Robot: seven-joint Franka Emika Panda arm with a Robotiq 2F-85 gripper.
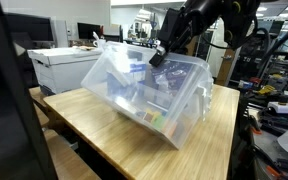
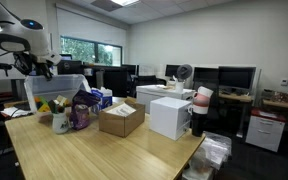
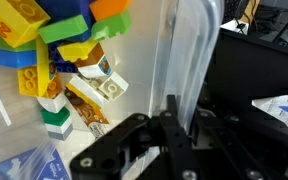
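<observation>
The wrist view alone shows the gripper (image 3: 177,118) pinched shut on the upright wall of the clear plastic bin (image 3: 189,50), with the toy bricks (image 3: 54,45) heaped inside just beyond that wall. In an exterior view the gripper (image 1: 156,57) sits at the bin's (image 1: 154,95) top rim, and the bin stands tilted on the wooden table (image 1: 89,140), close to the far edge. In an exterior view a cardboard box (image 2: 121,119) and a white box (image 2: 169,116) stand beside the bin (image 2: 50,94), with bare tabletop (image 2: 104,158) nearer the camera.
</observation>
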